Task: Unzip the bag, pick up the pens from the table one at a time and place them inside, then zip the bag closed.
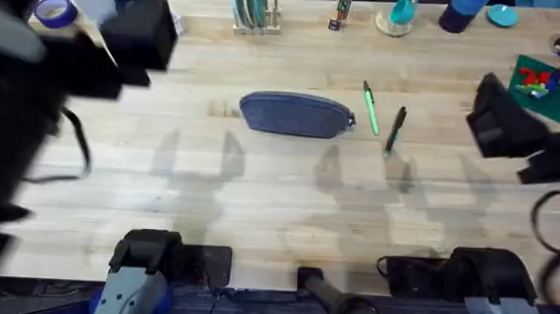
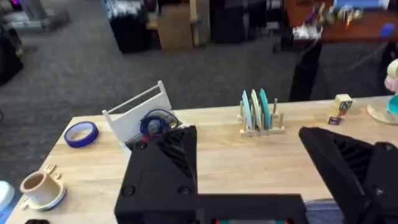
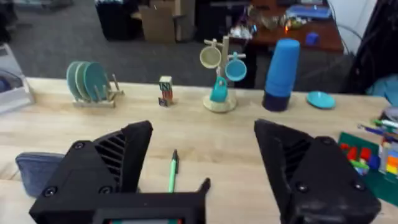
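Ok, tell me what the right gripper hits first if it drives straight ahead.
Probably the mug rack or the blue cups, standing at the back of the table. Depth is unclear; the gripper may pass above them.

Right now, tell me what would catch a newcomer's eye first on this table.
The blue-grey bag lies alone mid-table, zipped shut. Just to its right lie the bright green pen and the black pen, side by side but apart. Both arms are raised at the sides, the right gripper with its fingers spread wide facing the back of the table.

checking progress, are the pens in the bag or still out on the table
Out. The green pen and black pen lie on the table, beside the bag.
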Controlling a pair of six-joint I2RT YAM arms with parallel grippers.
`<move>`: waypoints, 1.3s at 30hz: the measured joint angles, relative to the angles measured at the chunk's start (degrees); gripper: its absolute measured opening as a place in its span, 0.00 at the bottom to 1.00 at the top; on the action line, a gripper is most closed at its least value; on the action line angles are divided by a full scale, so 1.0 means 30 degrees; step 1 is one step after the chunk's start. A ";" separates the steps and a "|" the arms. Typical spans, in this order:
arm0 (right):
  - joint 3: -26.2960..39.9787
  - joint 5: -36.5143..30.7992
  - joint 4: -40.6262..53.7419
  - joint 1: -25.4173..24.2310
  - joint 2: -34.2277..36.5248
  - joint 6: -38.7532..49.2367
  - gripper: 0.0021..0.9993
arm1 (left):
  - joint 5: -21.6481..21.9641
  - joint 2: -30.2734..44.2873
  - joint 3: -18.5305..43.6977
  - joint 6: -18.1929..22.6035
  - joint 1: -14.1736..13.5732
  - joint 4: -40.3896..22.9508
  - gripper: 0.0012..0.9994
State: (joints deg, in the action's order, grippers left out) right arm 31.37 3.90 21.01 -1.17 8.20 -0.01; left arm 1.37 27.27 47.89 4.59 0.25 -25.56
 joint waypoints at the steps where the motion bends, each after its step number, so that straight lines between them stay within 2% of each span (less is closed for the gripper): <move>1: 0.0781 0.0000 0.0588 -0.0089 0.0600 0.0000 1.00 | -0.0002 0.0754 0.1063 0.0005 0.0000 -0.0823 0.99; 9: 0.5862 0.0000 0.4005 -0.0189 0.5459 0.0642 1.00 | -0.0211 0.5593 0.8555 0.0056 0.0000 -0.7121 0.99; 16: 0.9634 0.0007 0.6472 -0.0189 0.9952 0.1696 1.00 | -0.1044 0.7981 1.2726 0.0056 0.0000 -1.1129 0.99; 21: 1.2835 0.0007 0.9717 -0.0189 1.2965 0.2518 1.00 | -0.1427 0.9088 1.4213 0.0056 0.0000 -1.2315 0.99; 22: 1.4902 0.0005 1.1597 -0.0189 1.4527 0.2747 1.00 | -0.1547 0.9620 1.4726 0.0056 0.0000 -1.2718 0.99; 27: 1.7771 0.0007 1.4289 -0.0189 1.6483 0.2935 1.00 | -0.1605 1.0550 1.5249 0.0056 0.0000 -1.3474 0.99; 31: 1.8853 0.0007 1.5167 -0.0189 1.7410 0.3012 1.00 | -0.1613 1.1182 1.5311 0.0056 0.0000 -1.3917 0.99; 39: 1.8951 0.0007 1.5251 -0.0189 1.8019 0.3024 1.00 | -0.1569 1.2424 1.5311 0.0056 0.0000 -1.4362 0.99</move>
State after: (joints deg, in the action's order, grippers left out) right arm 88.23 3.92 66.76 -1.74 62.26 9.06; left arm -3.33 64.54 93.82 4.75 0.25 -68.64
